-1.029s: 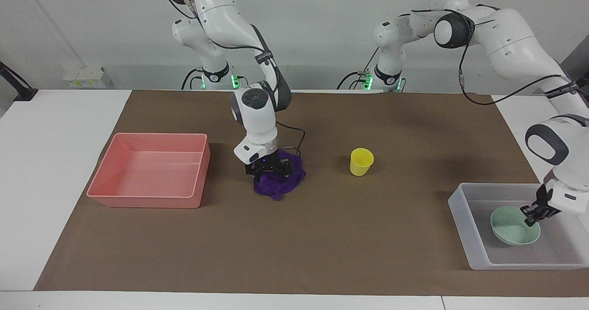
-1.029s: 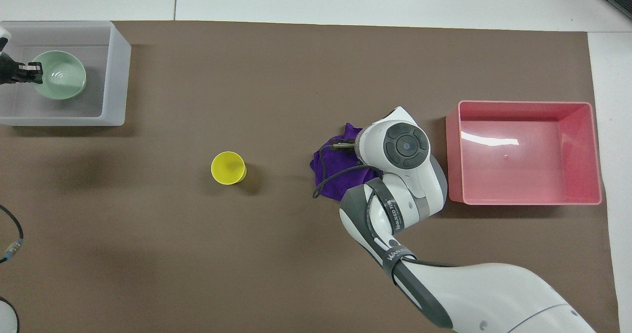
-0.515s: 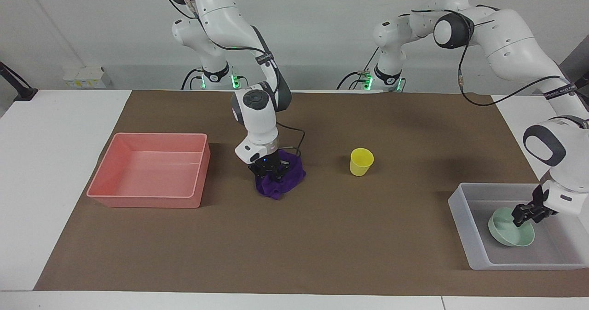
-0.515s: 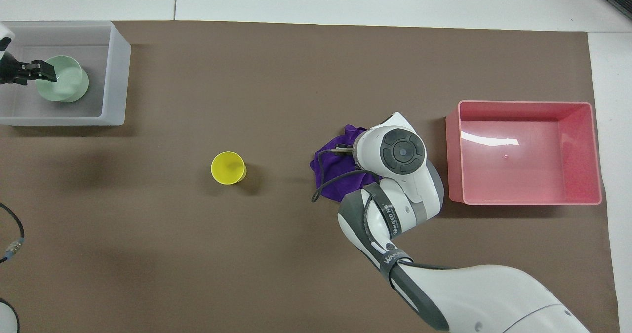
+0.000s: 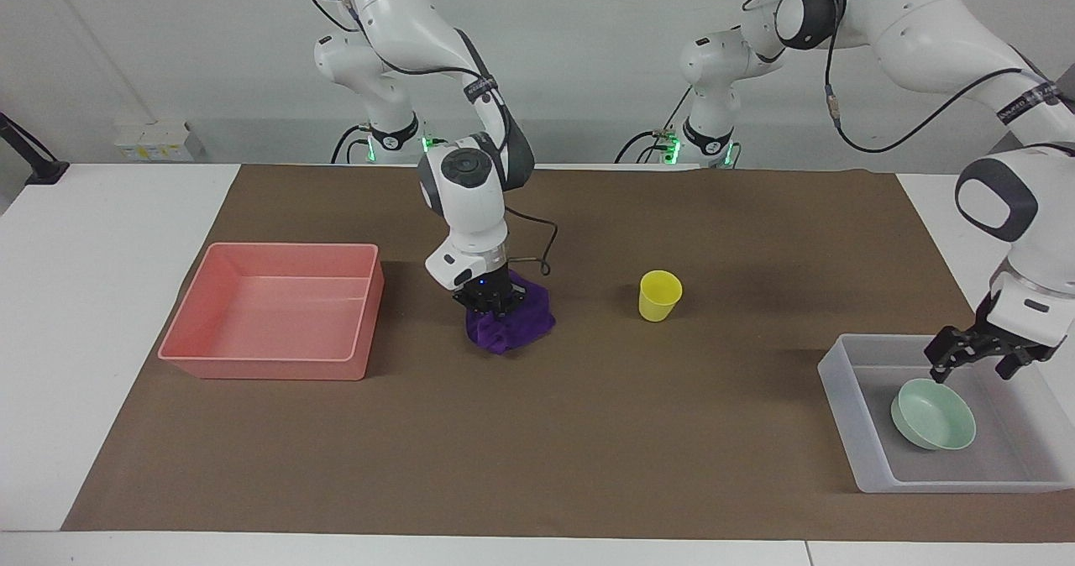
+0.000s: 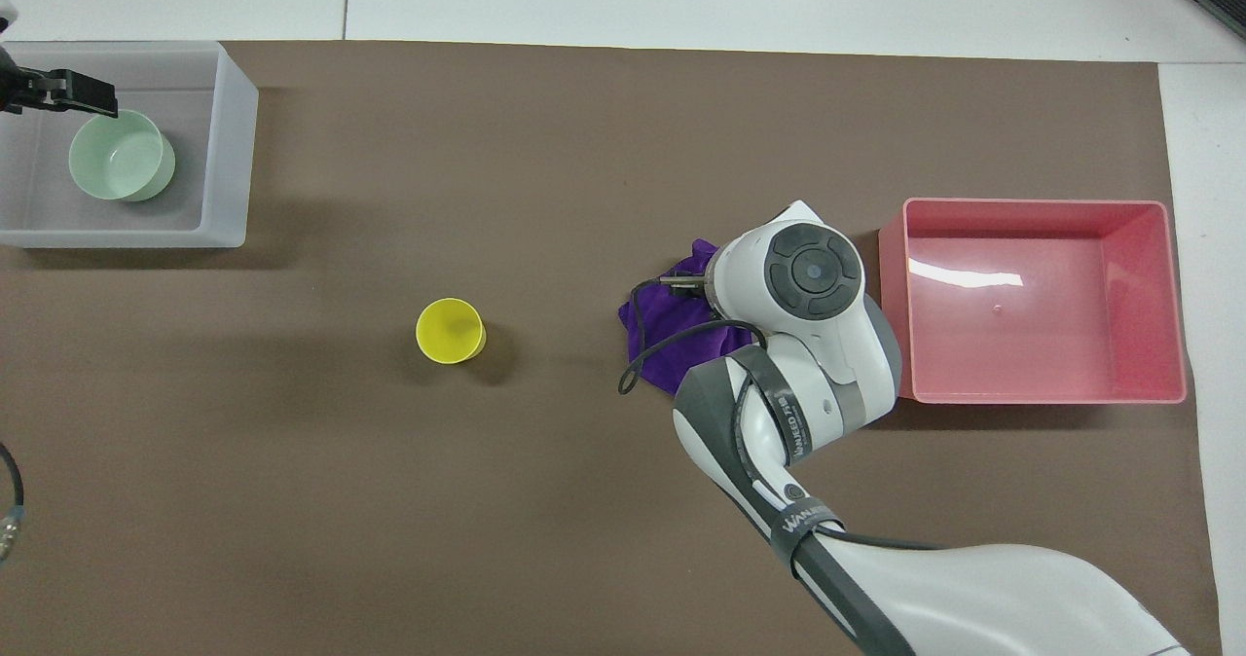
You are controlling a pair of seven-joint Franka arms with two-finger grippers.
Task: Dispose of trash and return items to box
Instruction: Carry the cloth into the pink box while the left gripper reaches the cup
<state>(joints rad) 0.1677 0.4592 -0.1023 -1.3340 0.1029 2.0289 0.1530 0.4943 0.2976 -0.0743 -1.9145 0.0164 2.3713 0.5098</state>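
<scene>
Left end effector (image 5: 972, 364) rose wide off pale mint-green shallow bowl (image 5: 933, 414), boxed; right end effector (image 5: 494, 300) pinches rumpled purple cloth (image 5: 512, 322); small yellow plastic cup (image 5: 659, 295) remains.

Purple cloth (image 5: 512, 324), yellow cup (image 5: 659, 295), mint bowl (image 5: 933, 414), pink tray (image 5: 273, 311)

Very little lettering can be read from here. A black strap (image 6: 790, 425) wrapped round the right arm's forearm carries white capitals, perhaps "WANEED", followed by smaller marks too fine to read. A second black strap (image 6: 804, 520) lower on the same arm repeats that word. Similar straps (image 5: 1023, 97) on the left arm bear white print too small to read.
</scene>
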